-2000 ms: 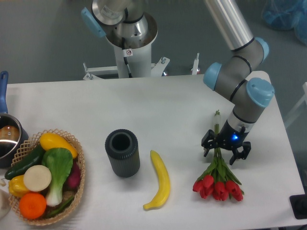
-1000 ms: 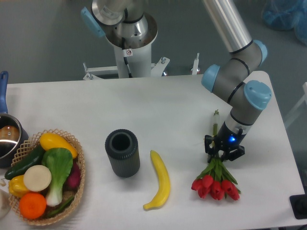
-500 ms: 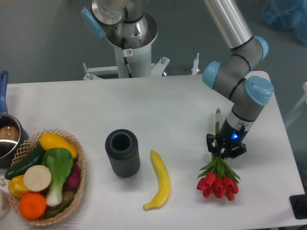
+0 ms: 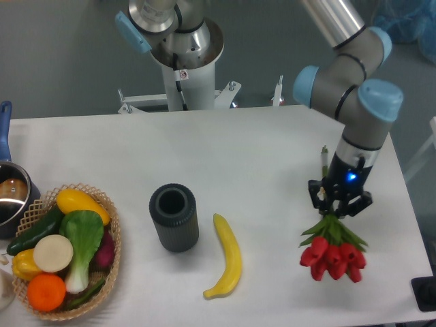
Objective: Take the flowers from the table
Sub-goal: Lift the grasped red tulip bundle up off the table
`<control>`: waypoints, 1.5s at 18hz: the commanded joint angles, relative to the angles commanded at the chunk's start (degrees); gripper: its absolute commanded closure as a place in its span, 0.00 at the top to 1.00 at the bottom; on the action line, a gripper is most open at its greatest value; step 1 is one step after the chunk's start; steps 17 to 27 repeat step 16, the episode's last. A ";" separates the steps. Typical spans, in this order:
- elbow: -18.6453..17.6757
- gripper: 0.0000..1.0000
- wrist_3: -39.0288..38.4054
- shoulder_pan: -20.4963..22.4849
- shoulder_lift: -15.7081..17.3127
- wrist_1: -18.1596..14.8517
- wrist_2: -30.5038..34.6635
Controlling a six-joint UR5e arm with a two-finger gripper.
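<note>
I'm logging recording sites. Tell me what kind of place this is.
Probably a robotics lab bench set up for manipulation trials: a robot arm on a pedestal by a plain white table, with props laid out, such as the flowers, a banana and a basket of vegetables.

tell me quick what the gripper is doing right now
Gripper: jaws closed on the flowers, gripping the stems just above the leaves.

We are finding no readable text; a small red-and-white sticker [image 4: 182, 74] is showing on the robot base [image 4: 184, 82], its marks too small to read.
</note>
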 joint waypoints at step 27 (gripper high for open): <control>-0.61 0.25 0.44 9.42 2.81 0.00 -19.54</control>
